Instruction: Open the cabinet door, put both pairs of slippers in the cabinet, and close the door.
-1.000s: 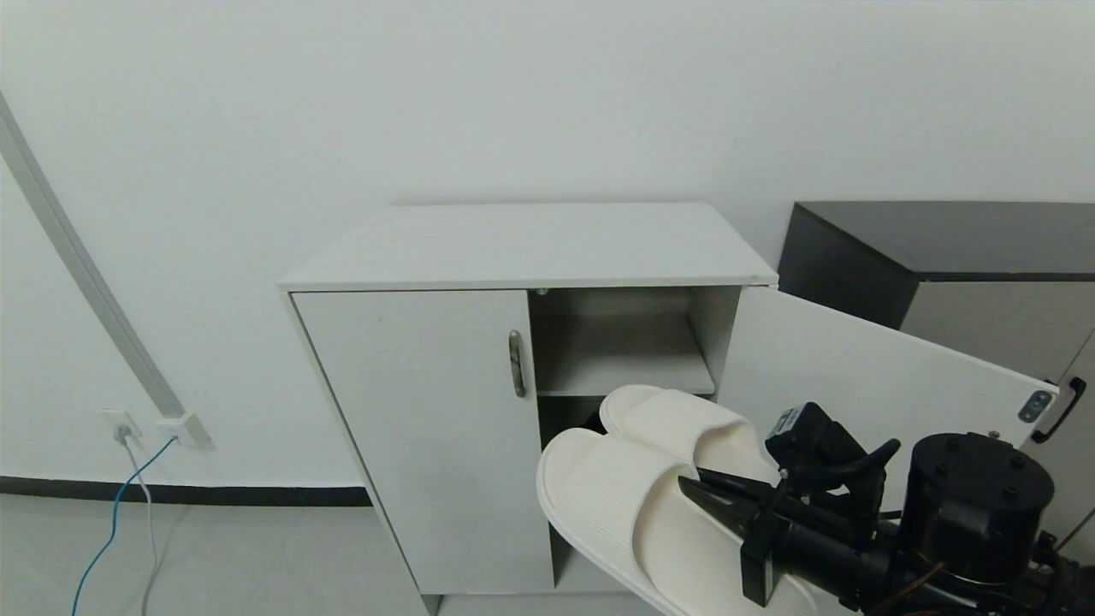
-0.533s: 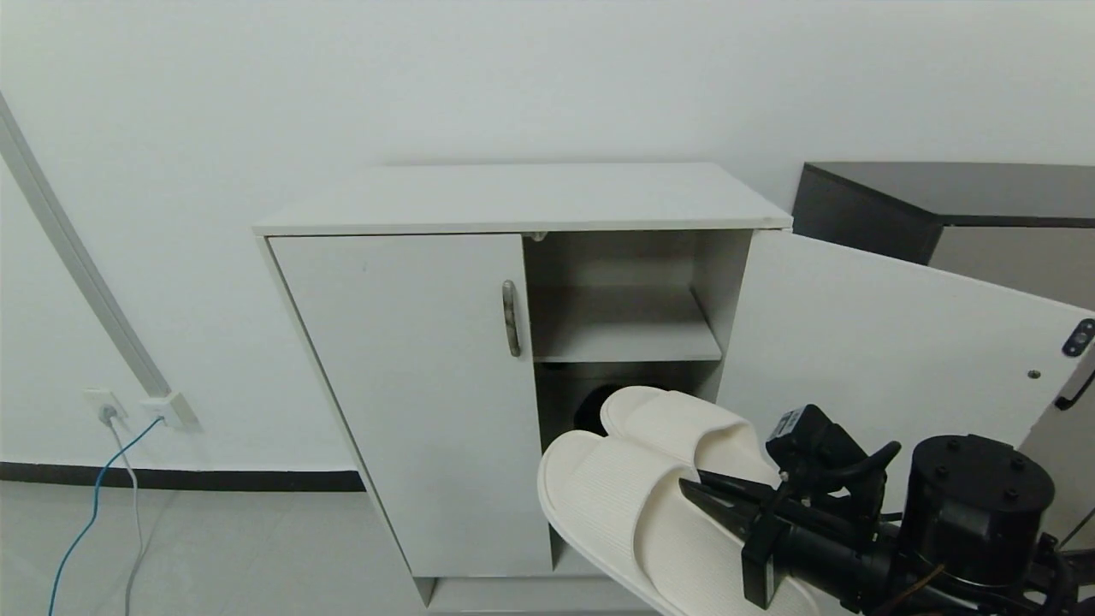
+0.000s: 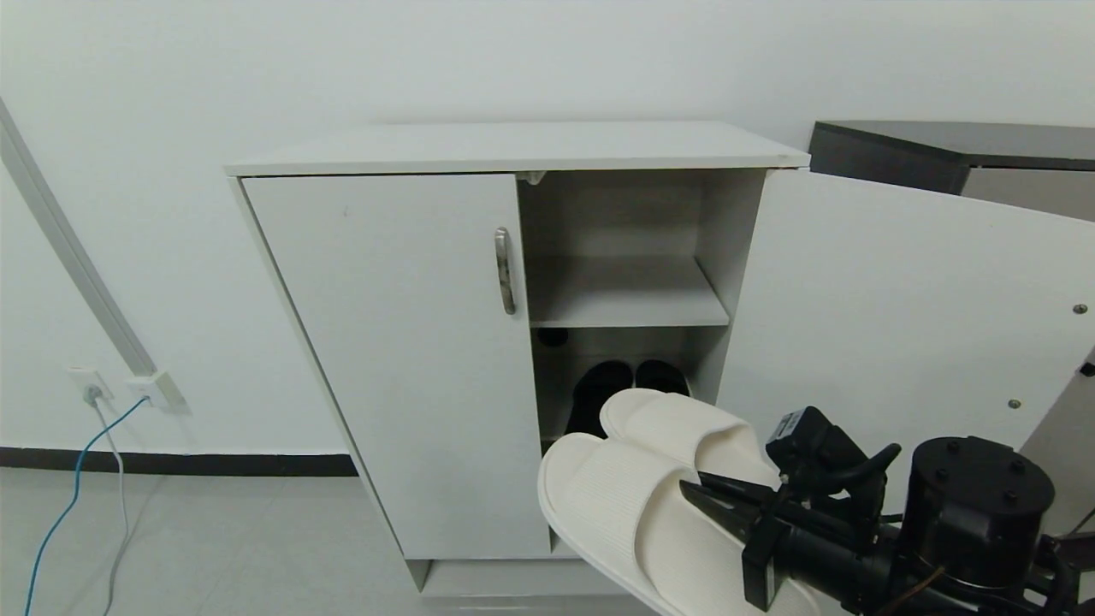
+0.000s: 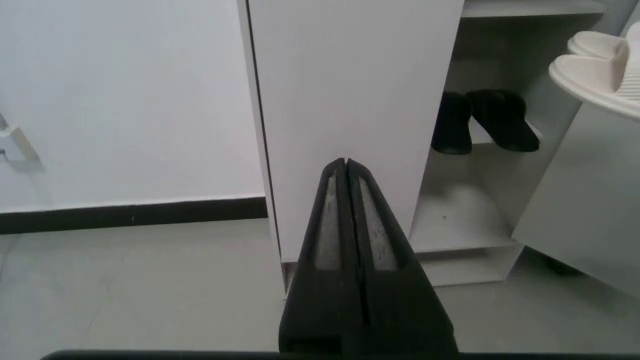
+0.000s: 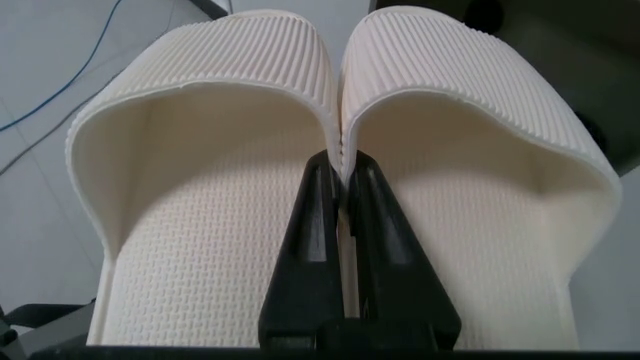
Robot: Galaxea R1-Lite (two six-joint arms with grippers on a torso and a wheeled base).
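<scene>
Your head view had shifted, not the cabinet (image 3: 385,342); the black slippers (image 3: 612,385) inside came into sight. Your right gripper (image 3: 686,489) was clamped on the white slippers (image 3: 616,505), which were just before the cabinet's open side with toes pointing in. The left gripper (image 4: 345,170) was closed and empty.

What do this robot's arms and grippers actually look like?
All black. The right arm has a fat round joint studded with bolts, a small boxy camera and thin cables. The right gripper and left gripper are long tapering wedges, the left's inner faces grey and textured.
</scene>
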